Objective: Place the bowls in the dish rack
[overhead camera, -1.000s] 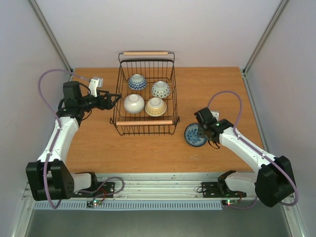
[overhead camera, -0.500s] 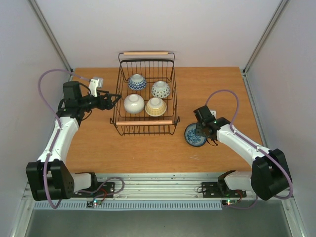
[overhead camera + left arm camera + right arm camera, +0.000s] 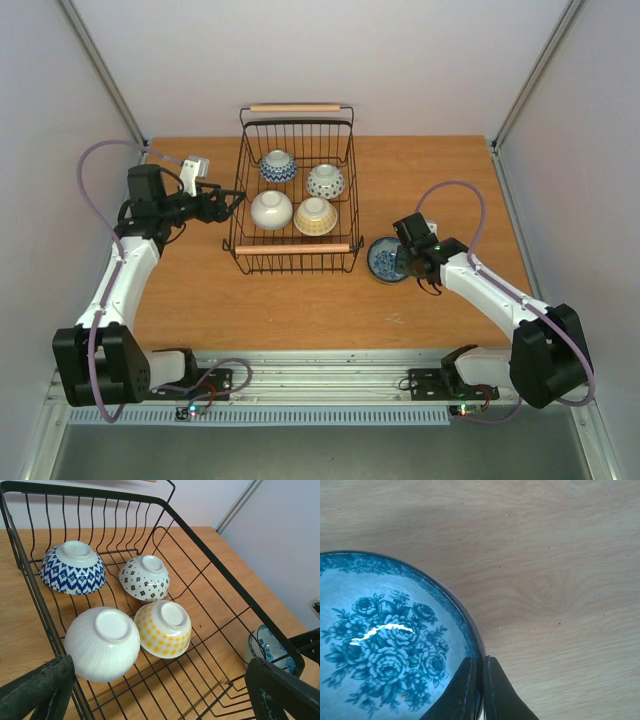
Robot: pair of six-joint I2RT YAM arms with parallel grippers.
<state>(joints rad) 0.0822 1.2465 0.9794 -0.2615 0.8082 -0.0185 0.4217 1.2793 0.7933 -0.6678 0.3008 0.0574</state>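
The black wire dish rack holds several bowls upside down: a blue-patterned one, a brown-dotted one, a plain white one and a yellow-dotted one. My left gripper hovers open at the rack's left wall, its fingers wide apart with nothing between them. A blue floral bowl sits just right of the rack's front corner, tilted. My right gripper is shut on the rim of that floral bowl, one finger inside and one outside.
The rack has a wooden handle at the back and another at the front. Bare wooden table lies in front of the rack. White walls close in the table on three sides.
My right gripper has shut on the blue floral bowl's rim, and the bowl has shifted slightly up and left toward the rack. The left arm has not moved.
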